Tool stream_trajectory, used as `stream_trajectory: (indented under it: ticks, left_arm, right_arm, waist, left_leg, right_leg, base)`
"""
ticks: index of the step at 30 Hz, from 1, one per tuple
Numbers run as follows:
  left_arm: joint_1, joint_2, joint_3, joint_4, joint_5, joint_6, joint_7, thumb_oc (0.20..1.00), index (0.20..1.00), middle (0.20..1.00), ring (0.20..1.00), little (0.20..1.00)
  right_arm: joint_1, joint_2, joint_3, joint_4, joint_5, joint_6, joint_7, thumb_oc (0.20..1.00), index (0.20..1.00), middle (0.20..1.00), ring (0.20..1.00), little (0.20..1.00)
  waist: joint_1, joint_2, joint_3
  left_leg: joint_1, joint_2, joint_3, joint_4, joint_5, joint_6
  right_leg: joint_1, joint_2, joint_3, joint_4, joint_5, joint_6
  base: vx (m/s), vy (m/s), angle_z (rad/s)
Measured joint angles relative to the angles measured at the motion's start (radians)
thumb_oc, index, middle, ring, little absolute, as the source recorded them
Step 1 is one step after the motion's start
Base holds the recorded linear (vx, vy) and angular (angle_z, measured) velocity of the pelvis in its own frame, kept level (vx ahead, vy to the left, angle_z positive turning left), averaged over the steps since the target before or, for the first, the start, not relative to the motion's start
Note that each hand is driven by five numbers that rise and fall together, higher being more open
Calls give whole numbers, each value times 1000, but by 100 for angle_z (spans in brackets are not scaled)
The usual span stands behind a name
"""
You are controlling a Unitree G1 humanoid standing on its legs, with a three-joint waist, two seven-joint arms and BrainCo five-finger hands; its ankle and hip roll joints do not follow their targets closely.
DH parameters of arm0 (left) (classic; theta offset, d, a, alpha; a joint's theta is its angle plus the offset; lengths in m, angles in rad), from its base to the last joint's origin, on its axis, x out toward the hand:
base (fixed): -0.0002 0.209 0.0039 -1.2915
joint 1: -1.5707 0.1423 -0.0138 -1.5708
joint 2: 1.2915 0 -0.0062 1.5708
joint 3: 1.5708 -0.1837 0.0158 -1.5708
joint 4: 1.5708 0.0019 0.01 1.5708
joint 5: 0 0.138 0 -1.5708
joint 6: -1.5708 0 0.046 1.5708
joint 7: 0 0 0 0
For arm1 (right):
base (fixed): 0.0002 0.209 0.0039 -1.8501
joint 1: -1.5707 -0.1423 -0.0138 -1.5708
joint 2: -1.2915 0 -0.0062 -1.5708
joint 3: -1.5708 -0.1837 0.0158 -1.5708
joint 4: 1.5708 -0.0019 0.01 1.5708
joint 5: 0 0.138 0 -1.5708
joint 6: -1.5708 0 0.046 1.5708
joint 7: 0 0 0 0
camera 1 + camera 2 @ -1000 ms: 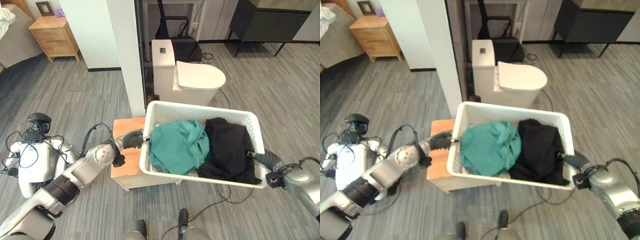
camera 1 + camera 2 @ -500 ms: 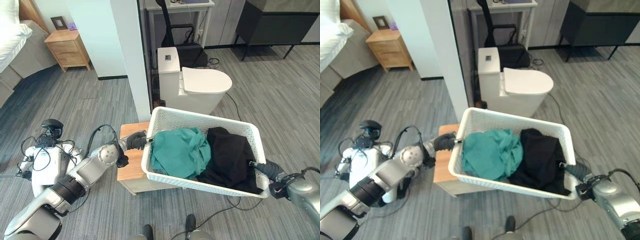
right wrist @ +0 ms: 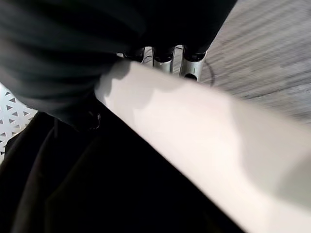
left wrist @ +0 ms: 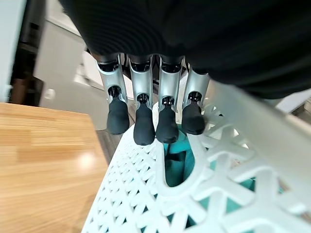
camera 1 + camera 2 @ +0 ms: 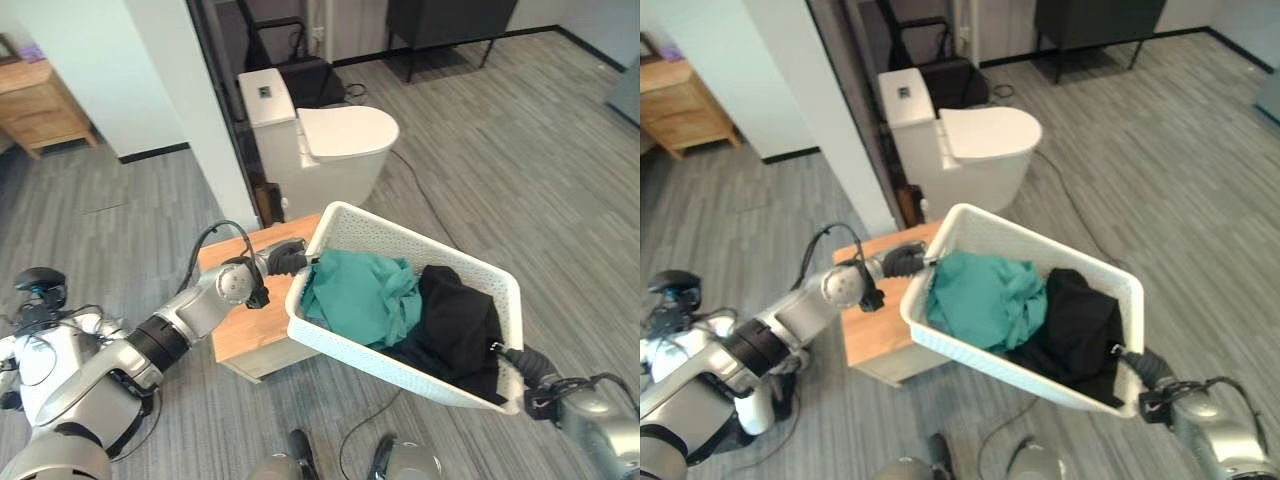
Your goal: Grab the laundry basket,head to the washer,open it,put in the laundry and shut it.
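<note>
A white lattice laundry basket (image 5: 412,236) hangs tilted between my two hands, its right end lower. Inside lie a teal garment (image 5: 362,296) on the left and a black garment (image 5: 456,322) on the right. My left hand (image 5: 284,260) is shut on the basket's left rim; in the left wrist view its fingers (image 4: 145,127) curl down over the rim by the handle hole (image 4: 177,167). At the right end my right hand (image 5: 513,356) grips the rim (image 3: 218,160), with its fingers (image 3: 163,61) wrapped behind it and black cloth (image 3: 97,189) beneath.
A low wooden table (image 5: 245,325) stands under the basket's left end. Behind it are a white toilet (image 5: 325,140), a white pillar (image 5: 210,110) and a black office chair. A dark cabinet (image 5: 450,15) is far right, a wooden nightstand (image 5: 35,85) far left.
The camera has swung right, so the bed is out of sight. The basket, still held at both ends, has turned and tilted, its right end dropping toward me.
</note>
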Motion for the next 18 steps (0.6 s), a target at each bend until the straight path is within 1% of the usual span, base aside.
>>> stream_trajectory:
  ticks: [1,2,3,4,5,6,7,8,9,10,11,12,13,15,16,17,18]
  left_arm:
    - [4,22,0,6,0,0,0,200,200,200,200,200]
    - [18,43,6,8,0,1,0,200,200,200,200,200]
    - [46,44,29,-1,0,-1,1,200,200,200,200,200]
    - [75,26,49,3,0,-16,1,200,200,200,200,200]
    - [95,22,56,4,-4,-17,4,200,200,200,200,200]
    - [114,26,71,10,-7,-16,1,200,200,200,200,200]
    - [118,26,72,10,-8,-17,0,200,200,200,200,200]
    - [118,22,71,3,-8,-20,0,200,200,200,200,200]
    - [117,6,81,3,-9,-23,0,200,200,200,200,200]
    - [120,-18,87,7,-9,-25,4,200,200,200,200,200]
    - [122,-20,85,15,-16,-26,1,200,200,200,200,200]
    - [120,-22,85,23,-31,-28,2,200,200,200,200,200]
    - [120,-31,85,35,-38,-29,4,200,200,200,200,200]
    - [120,-41,83,42,-46,-32,4,200,200,200,200,200]
    - [122,-38,82,44,-47,-36,7,200,200,200,200,200]
    - [126,-28,81,57,-48,-37,12,200,200,200,200,200]
    - [122,-28,81,65,-48,-38,12,200,200,200,200,200]
  right_arm:
    - [-21,5,29,5,0,0,4,200,200,200,200,200]
    - [-30,26,44,7,0,0,5,200,200,200,200,200]
    - [-40,40,47,20,-1,0,5,200,200,200,200,200]
    - [-47,41,52,43,-1,-1,5,200,200,200,200,200]
    - [-58,34,73,52,-1,0,5,200,200,200,200,200]
    - [-70,8,99,46,-1,0,14,200,200,200,200,200]
    - [-71,-1,108,44,0,-1,19,200,200,200,200,200]
    - [-69,-1,107,50,0,-1,19,200,200,200,200,200]
    - [-66,-8,100,54,2,-1,20,200,200,200,200,200]
    - [-63,-18,89,55,2,-1,21,200,200,200,200,200]
    - [-73,-24,90,67,2,-6,21,200,200,200,200,200]
    - [-75,-26,93,64,2,-7,21,200,200,200,200,200]
    - [-78,-36,92,65,2,-8,21,200,200,200,200,200]
    - [-100,-43,96,88,3,-8,22,200,200,200,200,200]
    - [-135,-42,120,116,4,-9,21,200,200,200,200,200]
    - [-197,-40,154,158,11,-9,21,200,200,200,200,200]
    - [-212,-40,157,167,15,-9,22,200,200,200,200,200]
  waist:
    - [30,-5,1]
    - [47,-22,-2]
    - [53,-23,-4]
    - [41,-12,-11]
    - [61,-15,-14]
    - [66,-26,-12]
    - [58,-40,-18]
    - [46,-67,-25]
    - [31,-82,-23]
    - [20,-76,-27]
    - [3,-61,-38]
    - [-1,-70,-37]
    - [-4,-71,-37]
    - [-4,-68,-36]
    - [8,-76,-31]
    - [41,-86,-24]
    - [52,-82,-21]
  left_leg:
    - [-4,25,35,23,2,-3]
    - [-7,41,39,35,12,-16]
    - [-12,58,27,42,20,-25]
    - [-46,105,-33,93,42,-9]
    - [-40,131,-40,95,69,-24]
    - [-51,168,-41,132,94,-23]
    - [-92,192,-46,174,96,-42]
    - [-108,180,-56,158,73,-92]
    - [-109,143,-81,105,76,-116]
    - [-97,115,-89,41,129,-121]
    - [-76,132,-65,7,170,-89]
    - [-72,142,-102,9,177,-92]
    - [-78,150,-138,23,183,-98]
    - [-99,157,-254,56,190,-109]
    - [-135,137,-399,117,157,-131]
    - [-135,11,-656,42,66,-213]
    - [-135,-23,-679,-6,69,-210]
  right_leg:
    - [33,-1,-21,-41,4,3]
    - [78,27,8,-144,37,-7]
    - [105,72,15,-228,28,-29]
    - [93,125,39,-281,32,-57]
    - [78,150,70,-292,45,-81]
    - [88,192,104,-344,73,-115]
    - [95,207,114,-384,91,-134]
    - [96,215,120,-420,111,-149]
    - [92,224,124,-428,120,-161]
    - [92,244,129,-433,122,-164]
    - [97,291,147,-442,123,-166]
    - [96,303,152,-443,123,-168]
    - [96,317,158,-451,129,-177]
    - [91,331,166,-459,139,-193]
    - [90,327,198,-463,146,-211]
    - [93,301,249,-505,177,-223]
    - [95,297,258,-523,191,-223]
  base:
    - [-133,-141,-163]
    - [-203,-321,-132]
    - [-284,-485,-105]
    - [-340,-606,-106]
    - [-203,-390,-127]
    - [-122,-367,-110]
    - [-113,-335,-72]
    - [-111,-327,-31]
    - [-88,-183,-26]
    - [-78,-161,-41]
    - [-121,-224,-42]
    - [-164,-186,-46]
    - [-142,-155,-25]
    - [-61,-93,-20]
    - [6,-52,-66]
    - [17,-23,-79]
    - [13,-3,-72]
